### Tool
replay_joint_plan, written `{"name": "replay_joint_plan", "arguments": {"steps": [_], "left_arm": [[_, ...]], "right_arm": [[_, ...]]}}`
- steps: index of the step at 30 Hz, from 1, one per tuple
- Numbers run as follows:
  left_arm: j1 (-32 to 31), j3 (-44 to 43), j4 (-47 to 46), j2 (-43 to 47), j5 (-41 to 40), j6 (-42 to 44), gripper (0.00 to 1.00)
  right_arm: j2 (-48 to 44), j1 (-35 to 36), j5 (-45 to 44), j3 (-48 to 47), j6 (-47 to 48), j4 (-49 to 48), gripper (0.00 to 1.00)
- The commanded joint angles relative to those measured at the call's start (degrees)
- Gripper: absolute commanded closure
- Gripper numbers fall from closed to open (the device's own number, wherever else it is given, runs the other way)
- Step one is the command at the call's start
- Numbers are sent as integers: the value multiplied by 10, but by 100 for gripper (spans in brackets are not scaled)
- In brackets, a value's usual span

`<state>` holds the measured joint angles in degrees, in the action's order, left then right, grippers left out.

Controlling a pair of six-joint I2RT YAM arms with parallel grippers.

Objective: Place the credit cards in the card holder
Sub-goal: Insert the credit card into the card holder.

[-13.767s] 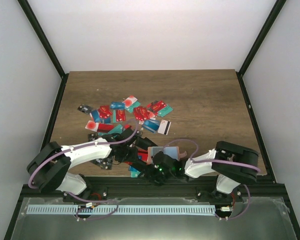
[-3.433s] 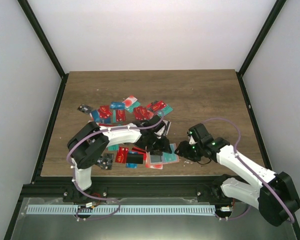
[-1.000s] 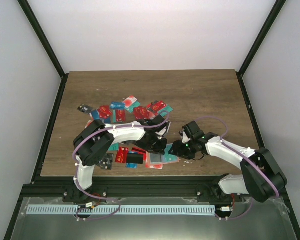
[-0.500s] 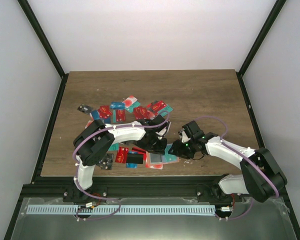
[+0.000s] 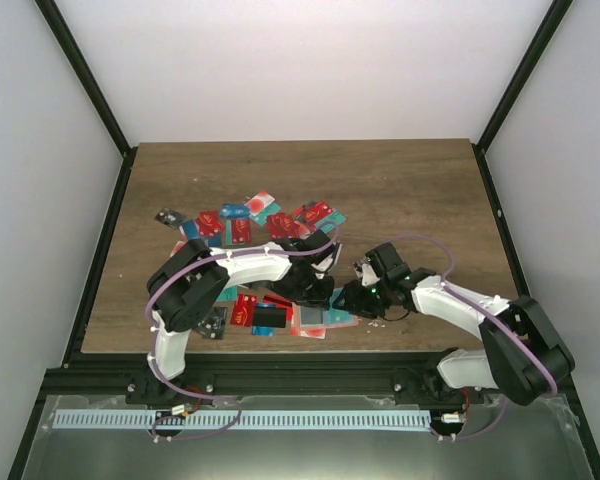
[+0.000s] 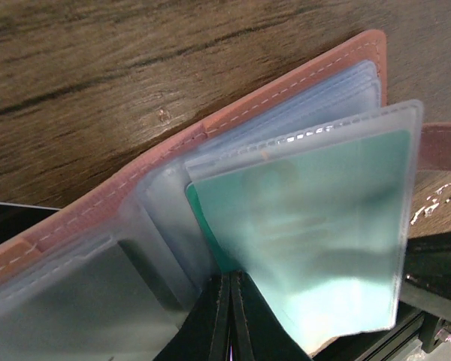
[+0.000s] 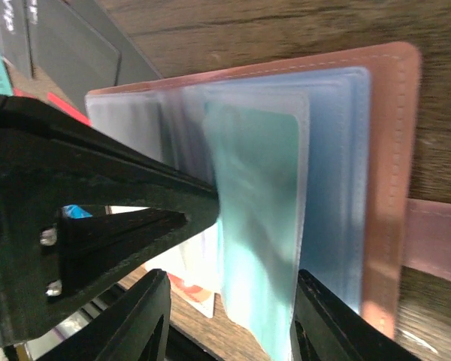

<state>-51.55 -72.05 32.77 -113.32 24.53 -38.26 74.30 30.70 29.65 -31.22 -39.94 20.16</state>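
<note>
Holder: the card holder [image 7: 395,150] lies open near the front of the worktop [image 5: 410,190], between the two grippers. Its tan cover is flat and its clear sleeves are fanned up.
Left jaws: the left gripper [image 6: 230,289] is closed, pinching the lower edge of one clear sleeve [image 6: 286,150] and holding it raised off the cover.
Right jaws: the right gripper [image 7: 233,308] stands with jaws apart, one either side of that sleeve's free end, not clamped on anything visible.
Teal card: a teal card [image 6: 308,226] sits inside the raised sleeve, almost fully in by the look of it.
Change: a few seconds back the right gripper hung off to the holder's right. It has since come in leftward, up against the sleeves. The left arm has barely shifted over the last second.
Meaning: this card looks all but seated, and the right arm probably only needs to nudge it home.
Remaining: many credit cards [image 5: 240,230] are still loose, scattered behind and to the left of the holder, so the task looks early.
Risk: the sleeve is floppy and may buckle under a push.
</note>
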Motion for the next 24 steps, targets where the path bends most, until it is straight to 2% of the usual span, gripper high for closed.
{"name": "replay_joint_plan", "arguments": {"steps": [1, 10, 18, 24], "left_arm": [[-7, 2, 9, -22, -25, 8, 96], [-7, 2, 11, 5, -34, -6, 96], [-5, 9, 27, 72, -64, -31, 96], [-1, 37, 41, 143, -102, -46, 96]], "right_arm": [[-14, -1, 48, 6, -6, -52, 55], [-17, -1, 59, 8, -7, -61, 56], [-10, 12, 59, -4, -10, -56, 54], [4, 49, 47, -24, -25, -60, 54]]}}
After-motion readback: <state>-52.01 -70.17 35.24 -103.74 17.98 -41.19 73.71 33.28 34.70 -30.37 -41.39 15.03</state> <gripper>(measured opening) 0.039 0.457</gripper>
